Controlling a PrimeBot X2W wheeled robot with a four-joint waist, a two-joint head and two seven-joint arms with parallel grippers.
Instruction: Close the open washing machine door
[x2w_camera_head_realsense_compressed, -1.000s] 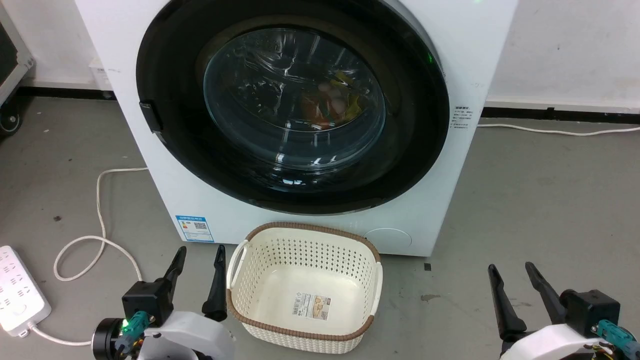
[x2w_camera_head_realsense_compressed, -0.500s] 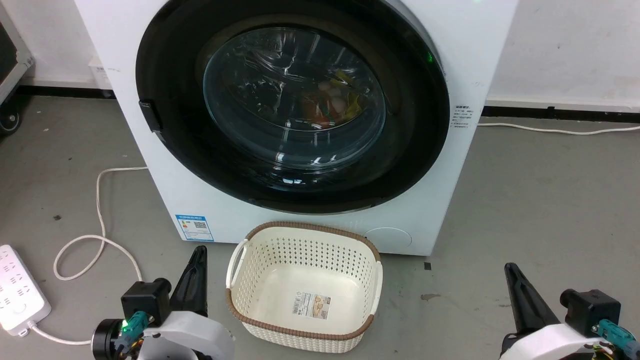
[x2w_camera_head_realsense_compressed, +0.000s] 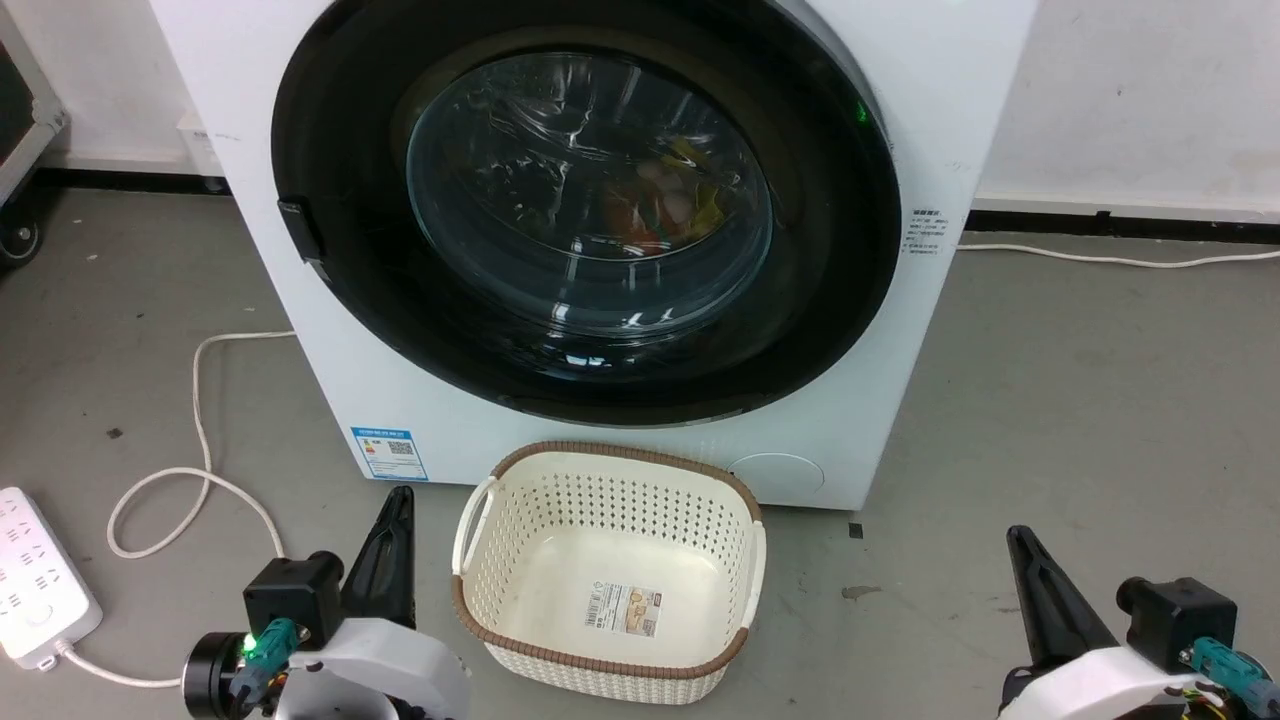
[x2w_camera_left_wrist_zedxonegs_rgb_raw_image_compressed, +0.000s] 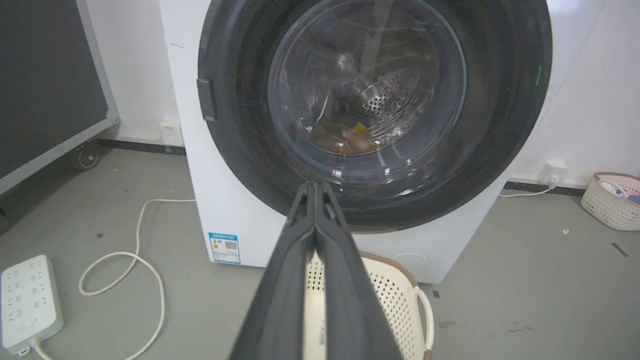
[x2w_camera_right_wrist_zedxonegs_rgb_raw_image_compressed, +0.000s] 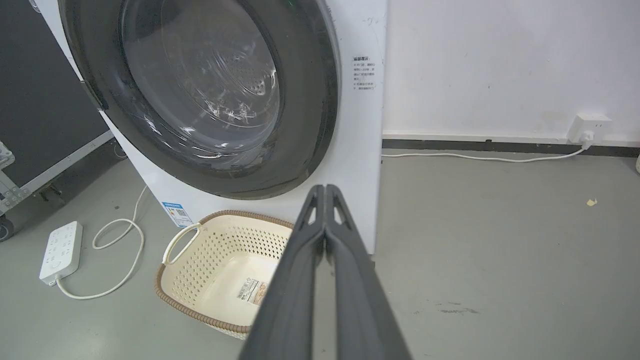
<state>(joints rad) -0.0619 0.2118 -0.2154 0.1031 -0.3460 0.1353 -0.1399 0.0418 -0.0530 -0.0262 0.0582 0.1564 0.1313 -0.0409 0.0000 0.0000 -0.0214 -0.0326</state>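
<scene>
My left gripper (x2w_camera_head_realsense_compressed: 399, 503): long dark fingers pressed together, low beside the cream perforated plastic basket (x2w_camera_head_realsense_compressed: 612, 451) with a brown woven rim. My right gripper (x2w_camera_head_realsense_compressed: 1020, 540): fingers likewise together, well apart from the basket, over grey floor (x2w_camera_head_realsense_compressed: 1100, 400). Ahead, the large round washing machine door (x2w_camera_head_realsense_compressed: 585, 215), glossy black rim around a clear glass bowl, lies flush against the white front-loader (x2w_camera_head_realsense_compressed: 860, 430).
</scene>
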